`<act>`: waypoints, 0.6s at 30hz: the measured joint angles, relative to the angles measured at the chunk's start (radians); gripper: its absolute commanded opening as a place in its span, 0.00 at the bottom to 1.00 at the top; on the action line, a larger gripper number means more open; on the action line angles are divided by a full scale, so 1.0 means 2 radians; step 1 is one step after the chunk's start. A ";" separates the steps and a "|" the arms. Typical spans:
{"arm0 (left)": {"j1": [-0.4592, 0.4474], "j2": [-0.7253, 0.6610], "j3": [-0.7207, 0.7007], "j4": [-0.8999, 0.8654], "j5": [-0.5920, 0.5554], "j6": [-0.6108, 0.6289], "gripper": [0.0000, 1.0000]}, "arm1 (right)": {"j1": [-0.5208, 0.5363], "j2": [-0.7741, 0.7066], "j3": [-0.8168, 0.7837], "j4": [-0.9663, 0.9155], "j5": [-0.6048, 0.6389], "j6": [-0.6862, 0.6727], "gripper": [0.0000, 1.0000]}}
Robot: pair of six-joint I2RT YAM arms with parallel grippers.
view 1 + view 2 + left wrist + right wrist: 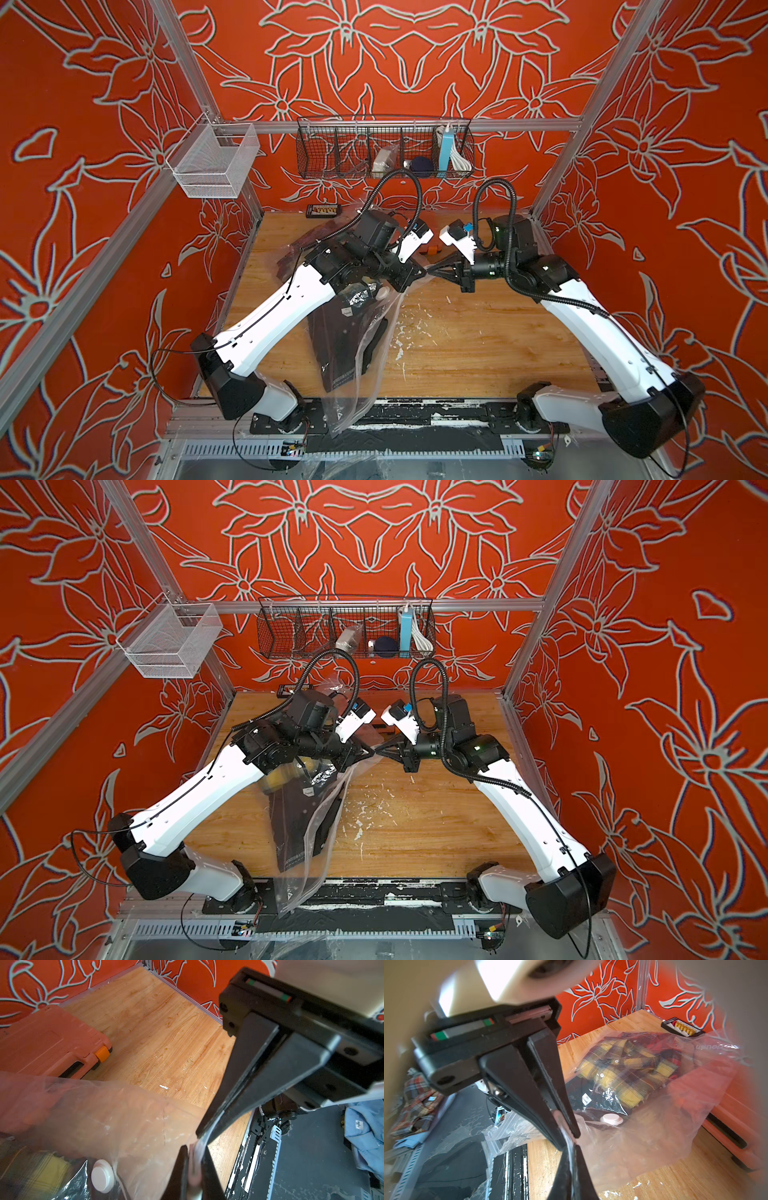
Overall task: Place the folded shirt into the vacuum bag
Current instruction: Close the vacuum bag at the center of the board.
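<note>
The left fingers [424, 272] are closed on a thin fold of the clear bag [654, 1136]. The right fingers [433, 272] are closed on the same film. The two pairs meet tip to tip above the middle of the counter [478, 353], a little toward its back edge. In both wrist views the plastic runs straight between each pair with no gap showing.

From that raised pinch the bag slopes down over the left half of the counter. It reaches from near the back left corner to the front edge, where its end hangs over the rail. Its white valve [611, 1119] sits on the upper sheet, just beside the fingers. Inside lie a yellow shirt [629, 1072], folded, a dark garment [583, 1095] with a small label toward the front edge, and something red behind them, too blurred to name.

An orange case [52, 1043] lies on the counter just behind the fingers. A black tray [323, 210] sits at the back edge. The wood is scuffed with white flecks.

Below the front edge lie a checked shirt [417, 1103] and a blue shirt [365, 1136].

A black wire basket [316, 153] on the back rail holds a blue box [445, 151] and a white cable [457, 158]. A white mesh basket [216, 160] hangs at the left. The walls [415, 50] are red with pale flower outlines.
</note>
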 measured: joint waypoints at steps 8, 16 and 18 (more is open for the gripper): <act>-0.007 -0.002 -0.041 0.027 -0.006 0.000 0.04 | -0.002 -0.011 -0.031 0.004 0.020 -0.010 0.00; -0.018 -0.011 -0.044 0.019 -0.022 0.000 0.07 | -0.006 -0.013 -0.031 -0.003 0.010 -0.026 0.00; -0.019 -0.013 -0.044 0.015 -0.027 0.000 0.07 | -0.006 -0.014 -0.031 -0.003 0.008 -0.027 0.00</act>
